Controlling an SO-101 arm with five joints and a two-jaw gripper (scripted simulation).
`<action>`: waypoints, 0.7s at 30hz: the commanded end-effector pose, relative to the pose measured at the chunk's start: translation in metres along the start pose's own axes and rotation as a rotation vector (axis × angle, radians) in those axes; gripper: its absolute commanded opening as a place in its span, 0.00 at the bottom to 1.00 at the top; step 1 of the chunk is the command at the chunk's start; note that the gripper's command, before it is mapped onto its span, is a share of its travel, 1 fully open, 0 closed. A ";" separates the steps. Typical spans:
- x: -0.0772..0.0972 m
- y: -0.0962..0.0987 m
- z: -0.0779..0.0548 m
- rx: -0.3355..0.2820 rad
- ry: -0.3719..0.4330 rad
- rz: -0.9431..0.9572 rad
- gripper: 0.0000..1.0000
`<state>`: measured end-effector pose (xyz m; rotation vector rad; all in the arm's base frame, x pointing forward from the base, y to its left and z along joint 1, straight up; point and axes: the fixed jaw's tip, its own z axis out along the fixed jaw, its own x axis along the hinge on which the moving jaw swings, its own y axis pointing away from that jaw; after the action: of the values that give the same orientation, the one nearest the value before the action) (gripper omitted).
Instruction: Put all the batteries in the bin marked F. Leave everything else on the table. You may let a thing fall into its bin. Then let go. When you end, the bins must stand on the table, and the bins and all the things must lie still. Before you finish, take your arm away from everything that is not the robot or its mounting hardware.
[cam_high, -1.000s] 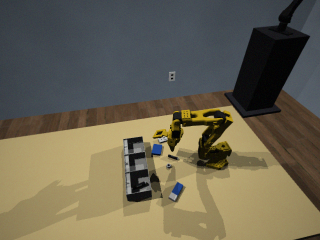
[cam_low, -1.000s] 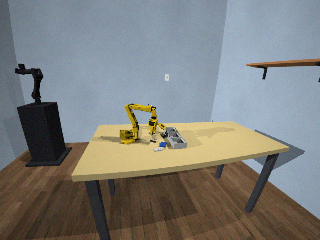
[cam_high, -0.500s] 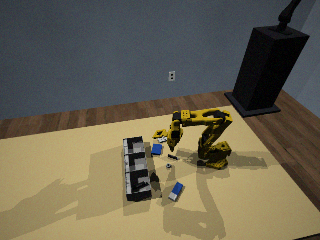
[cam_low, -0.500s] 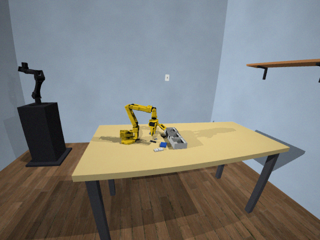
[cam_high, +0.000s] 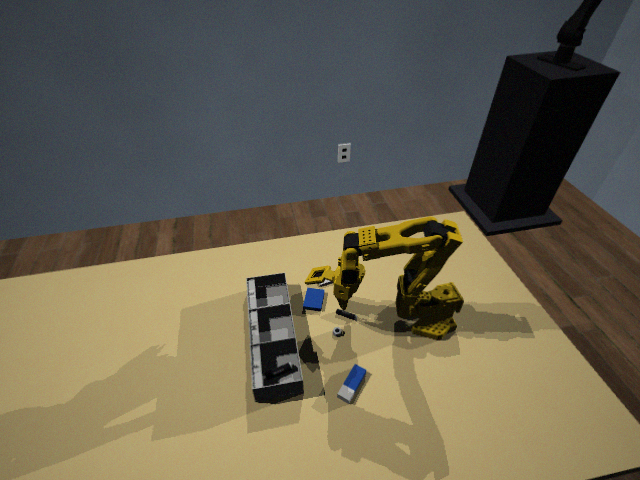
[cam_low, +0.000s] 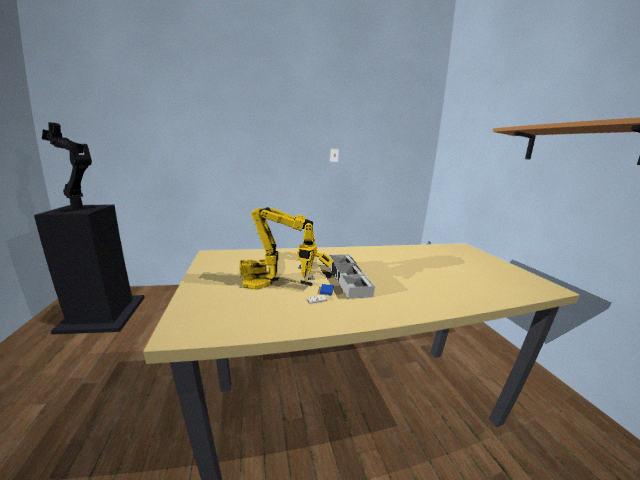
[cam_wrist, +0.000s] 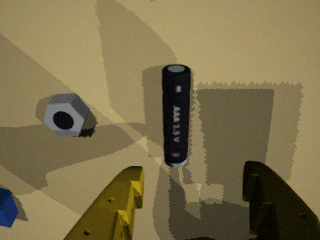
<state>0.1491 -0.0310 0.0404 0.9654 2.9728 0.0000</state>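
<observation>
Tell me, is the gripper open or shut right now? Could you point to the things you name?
Open: the gripper (cam_high: 343, 305) (cam_low: 305, 277) (cam_wrist: 193, 172) has a gap between its fingers, with nothing in it.
</observation>
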 end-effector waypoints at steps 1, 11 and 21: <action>-0.005 0.000 0.005 -0.010 -0.024 0.022 0.19; -0.004 0.000 0.020 -0.010 -0.024 0.022 0.19; -0.003 -0.001 0.028 -0.010 -0.024 0.022 0.19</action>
<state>0.1486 -0.0309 0.0118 0.9635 2.9671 0.0005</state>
